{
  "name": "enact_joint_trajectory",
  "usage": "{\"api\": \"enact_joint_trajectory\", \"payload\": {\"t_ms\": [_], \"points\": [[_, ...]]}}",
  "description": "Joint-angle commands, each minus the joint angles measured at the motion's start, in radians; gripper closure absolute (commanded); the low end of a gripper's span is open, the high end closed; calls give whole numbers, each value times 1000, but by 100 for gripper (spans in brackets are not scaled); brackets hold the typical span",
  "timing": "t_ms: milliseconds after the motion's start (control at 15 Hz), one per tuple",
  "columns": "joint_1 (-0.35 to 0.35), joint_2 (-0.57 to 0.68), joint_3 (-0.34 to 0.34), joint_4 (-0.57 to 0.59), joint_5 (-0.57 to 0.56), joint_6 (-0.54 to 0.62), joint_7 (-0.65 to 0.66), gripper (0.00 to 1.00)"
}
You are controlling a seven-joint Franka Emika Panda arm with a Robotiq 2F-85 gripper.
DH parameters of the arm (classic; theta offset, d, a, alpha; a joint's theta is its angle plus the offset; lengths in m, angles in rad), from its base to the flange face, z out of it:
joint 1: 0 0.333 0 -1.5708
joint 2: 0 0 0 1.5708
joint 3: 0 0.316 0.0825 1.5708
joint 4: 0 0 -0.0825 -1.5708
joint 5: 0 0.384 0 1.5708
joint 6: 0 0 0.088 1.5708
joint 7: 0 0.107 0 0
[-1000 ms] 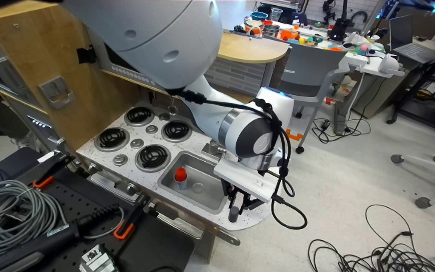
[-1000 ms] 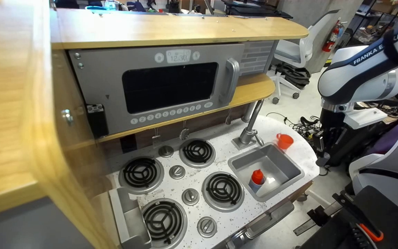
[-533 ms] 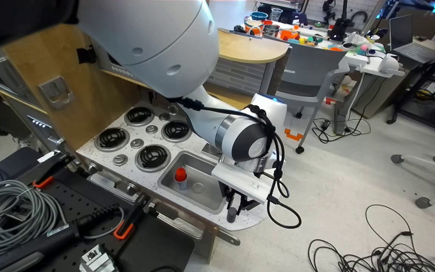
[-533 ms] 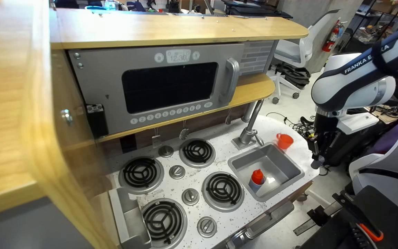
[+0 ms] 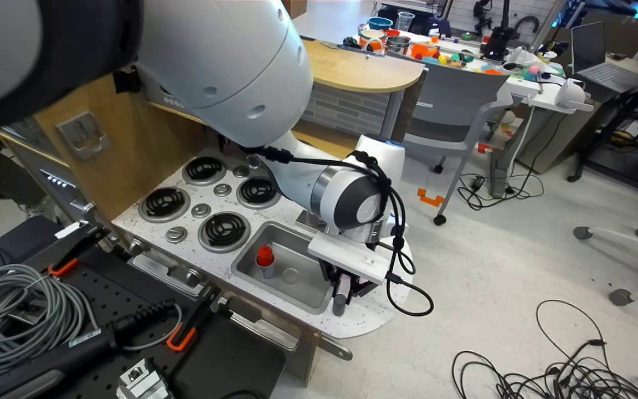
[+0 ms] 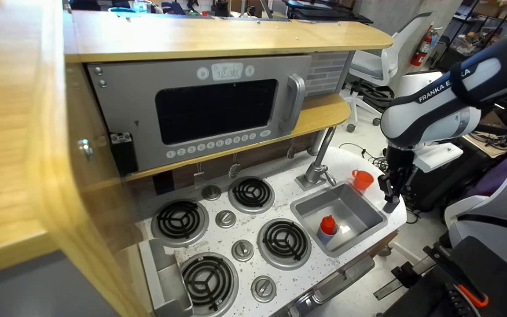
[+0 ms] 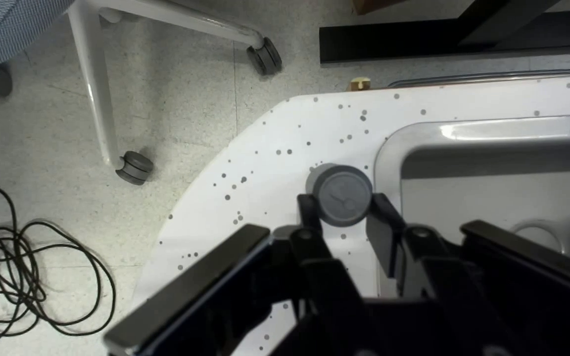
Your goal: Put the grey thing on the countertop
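Gripper [image 7: 345, 211] and arm [image 6: 405, 119] have shifted inboard over the last half second, toward the sink [image 7: 388, 168], and the grey cylinder [image 7: 343, 195] came along with them. In an exterior view it was out at the edge line of the countertop [image 6: 346, 163] half a second ago; now it shows against the white top, at the rounded end. Fingers [image 7: 383, 240] are clamped on the cylinder, one each side, per wrist view. Its round end faces that camera, between sink rim and curved edge, closer to the rim, with a shadow just beside it on the white. Lower end sticks out below the gripper in both exterior views. Can't tell if it touches the top or hangs slightly above. Red cup [image 6: 362, 179] unmoved: on the countertop just beside the sink corner, faucet [image 6: 314, 172] side, near the gripper. Red-topped container [image 6: 327, 225] also unmoved, inside the sink, at the end nearer the burners [image 6: 284, 240]. Both exterior views show four of those, black coils, with grey knobs [image 6: 242, 250] between them. Microwave door [image 6: 218, 110] is above, under the tan shelf top [image 6: 218, 37].
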Motion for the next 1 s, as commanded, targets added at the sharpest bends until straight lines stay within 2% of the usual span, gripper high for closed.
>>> {"api": "enact_joint_trajectory", "payload": {"t_ms": [0, 133, 267, 467, 733, 933], "points": [[0, 43, -1, 53, -6, -18, 8, 45], [5, 31, -4, 40, -8, -37, 10, 37], [4, -16, 3, -10, -8, -61, -9, 22], [6, -112, 6, -112, -17, -28, -33, 1], [18, -276, -11, -294, -52, 28, -53, 0], [-3, -397, -20, -429, -64, 89, -54, 0]]}}
